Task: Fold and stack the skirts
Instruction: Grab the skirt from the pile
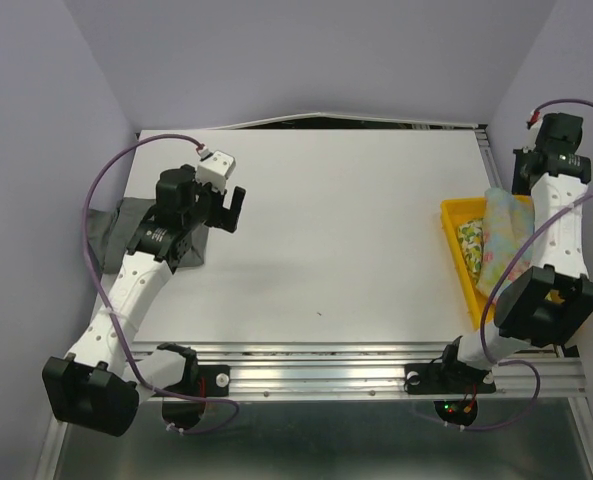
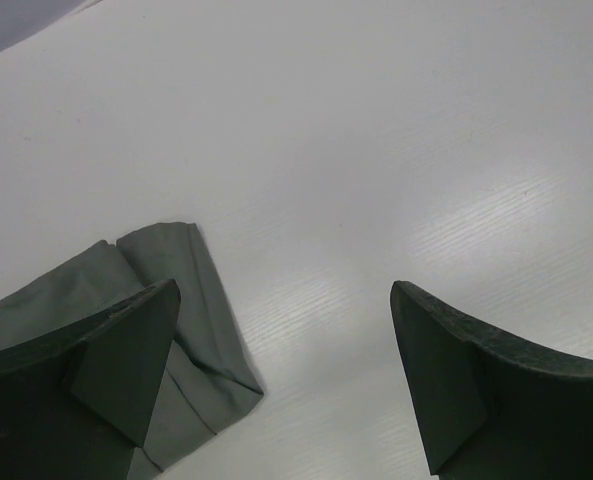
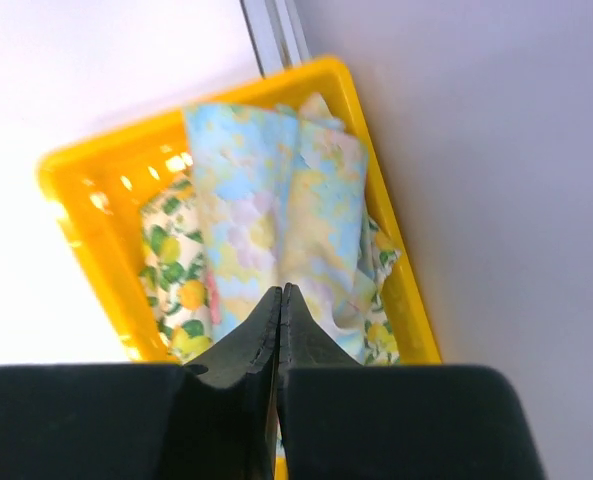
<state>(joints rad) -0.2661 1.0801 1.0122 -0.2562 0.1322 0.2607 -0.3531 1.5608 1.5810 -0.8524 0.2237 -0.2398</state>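
- Right hand (image 3: 281,292) clenched, fingertips together just over the pastel skirt (image 3: 266,190) in the yellow tray (image 3: 76,165).
- Left hand (image 2: 284,295) released above the bench (image 2: 376,130), beside the grey skirt (image 2: 171,265).

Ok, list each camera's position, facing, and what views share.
Top external: above, behind the robot, looking down on the table; left arm and right arm show.
Left wrist: on the left arm, facing down past the open left gripper at the grey skirt.
Right wrist: on the right arm, facing down past the shut right gripper into the yellow tray holding the pastel skirt.
Shared: grey skirt, top and left wrist.
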